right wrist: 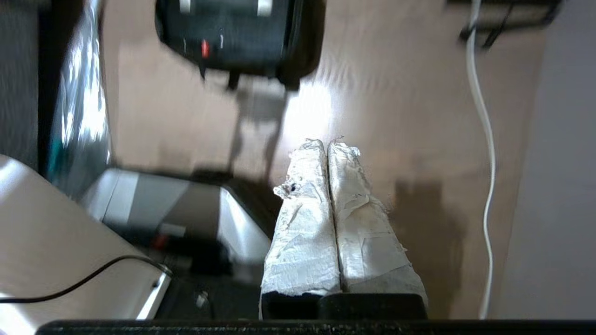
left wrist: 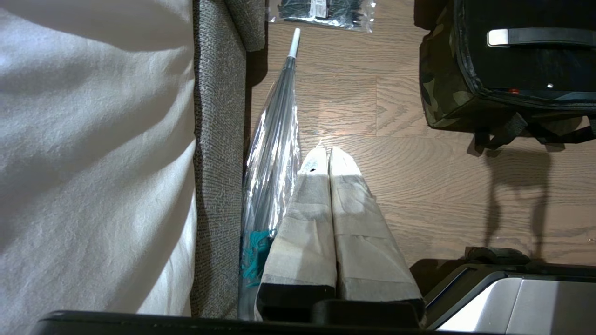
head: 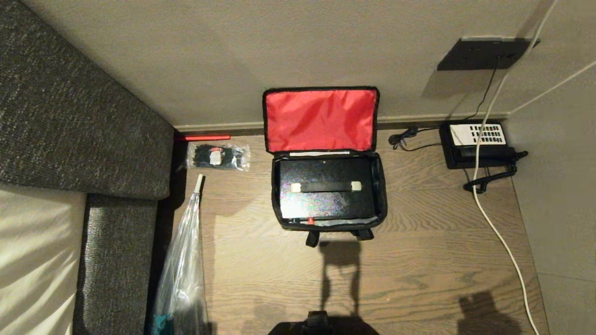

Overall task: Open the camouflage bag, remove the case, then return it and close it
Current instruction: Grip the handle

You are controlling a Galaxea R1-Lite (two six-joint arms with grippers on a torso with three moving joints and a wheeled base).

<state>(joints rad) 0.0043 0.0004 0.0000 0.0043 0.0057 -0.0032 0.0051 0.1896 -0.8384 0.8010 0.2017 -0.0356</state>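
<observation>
The camouflage bag (head: 382, 186) stands open on the wood floor by the wall, its red-lined lid (head: 320, 118) leaning back against the wall. The black case (head: 326, 204) lies flat inside it, strap handle (head: 326, 186) up between two pale tabs. Neither gripper shows in the head view. My left gripper (left wrist: 325, 150) is shut and empty, low over the floor, well short of the bag (left wrist: 442, 97) and case (left wrist: 512, 65). My right gripper (right wrist: 325, 143) is also shut and empty above the floor, with the bag (right wrist: 305, 42) far ahead of it.
A clear packet of black ties (head: 218, 157) lies left of the bag. A plastic-wrapped umbrella (head: 184, 260) lies along the grey sofa (head: 70, 116). A black desk phone (head: 477, 143) and a white cable (head: 493, 223) are on the right. My base (right wrist: 163, 204) is near the right gripper.
</observation>
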